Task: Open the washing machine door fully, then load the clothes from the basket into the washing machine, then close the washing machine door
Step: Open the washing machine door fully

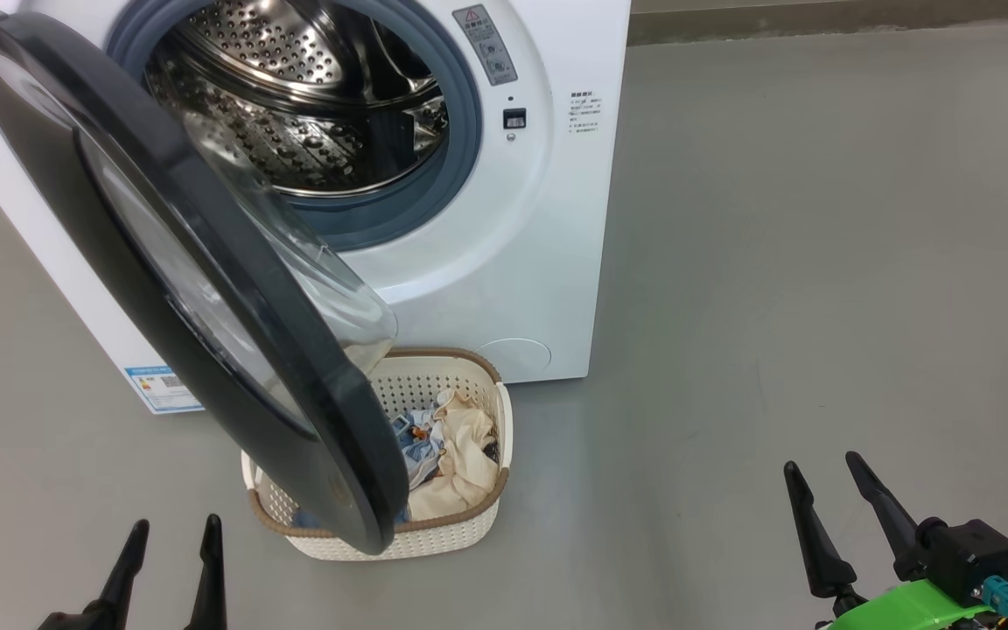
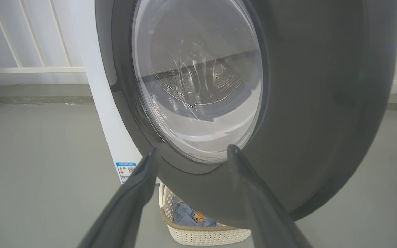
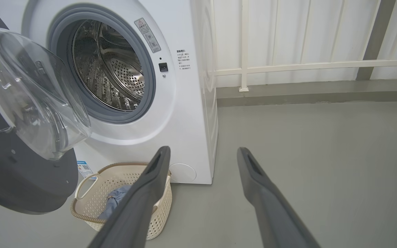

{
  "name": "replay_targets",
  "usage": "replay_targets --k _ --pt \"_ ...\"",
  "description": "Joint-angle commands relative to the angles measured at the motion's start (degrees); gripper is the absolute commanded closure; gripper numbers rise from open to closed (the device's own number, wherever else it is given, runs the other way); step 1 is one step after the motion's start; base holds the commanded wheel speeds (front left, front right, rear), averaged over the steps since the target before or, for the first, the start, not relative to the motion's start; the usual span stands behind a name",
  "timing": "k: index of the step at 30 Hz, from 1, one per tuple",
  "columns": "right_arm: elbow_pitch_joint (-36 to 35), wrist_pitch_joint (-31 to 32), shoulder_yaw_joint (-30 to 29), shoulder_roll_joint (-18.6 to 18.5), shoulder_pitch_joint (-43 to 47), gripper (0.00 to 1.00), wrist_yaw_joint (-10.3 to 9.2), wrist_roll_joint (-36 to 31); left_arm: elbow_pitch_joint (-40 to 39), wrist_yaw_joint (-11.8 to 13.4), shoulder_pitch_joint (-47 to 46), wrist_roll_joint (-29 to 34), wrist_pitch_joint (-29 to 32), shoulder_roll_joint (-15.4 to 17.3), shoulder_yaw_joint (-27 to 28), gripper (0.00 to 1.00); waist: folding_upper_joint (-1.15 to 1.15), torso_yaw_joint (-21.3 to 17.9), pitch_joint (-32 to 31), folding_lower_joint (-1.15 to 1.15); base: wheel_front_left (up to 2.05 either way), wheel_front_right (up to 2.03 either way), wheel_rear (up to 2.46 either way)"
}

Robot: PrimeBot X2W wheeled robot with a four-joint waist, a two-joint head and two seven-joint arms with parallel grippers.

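The large round glossy black door (image 1: 206, 289) hangs part-open over your small cream-white perforated basket (image 1: 460, 534) of blue and cream clothes (image 1: 456, 455), likely blocking the reach, so your left hand (image 1: 176, 523) and right hand (image 1: 822, 464) hover low, spread wide, empty.

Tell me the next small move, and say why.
Probably reach the left hand to the door and swing it wider. The door stands only part open, its lower edge hanging over the basket and covering part of the clothes. The left hand is open, empty and on the door's outer side.
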Motion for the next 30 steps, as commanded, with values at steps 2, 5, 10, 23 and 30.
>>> replay_targets --k 2,5,10,23,30 --pt "-1.11 -0.42 1.09 -0.32 -0.22 0.00 0.14 -0.38 -1.32 0.30 -1.70 0.01 -0.36 0.40 1.74 0.00 0.00 0.01 0.01 0.00 0.00 0.00 0.00" --pt "-0.82 -0.42 1.03 -0.48 -0.36 0.00 0.14 -0.30 -1.26 0.29 -1.80 0.03 -0.36 0.39 1.66 0.00 0.00 0.07 0.14 0.00 0.00 0.00 0.00" --pt "-0.70 -0.42 0.85 -0.45 -0.57 0.00 0.14 -0.27 -1.05 0.27 -2.05 0.04 -0.36 0.38 1.55 1.00 0.00 0.10 0.42 0.00 0.00 0.00 0.00" --pt "0.25 -0.42 0.01 -0.11 -0.64 0.00 0.14 -0.26 -5.83 0.80 -4.96 -0.77 -0.36 0.37 2.18 1.00 0.00 0.93 0.37 0.00 0.00 0.00 0.00" --pt "0.68 -0.42 -0.20 0.28 -0.48 0.00 0.14 -0.58 -14.29 0.58 -10.64 1.50 -0.36 1.64 1.32 1.00 0.00 1.32 -0.24 0.00 0.00 0.00 0.00"
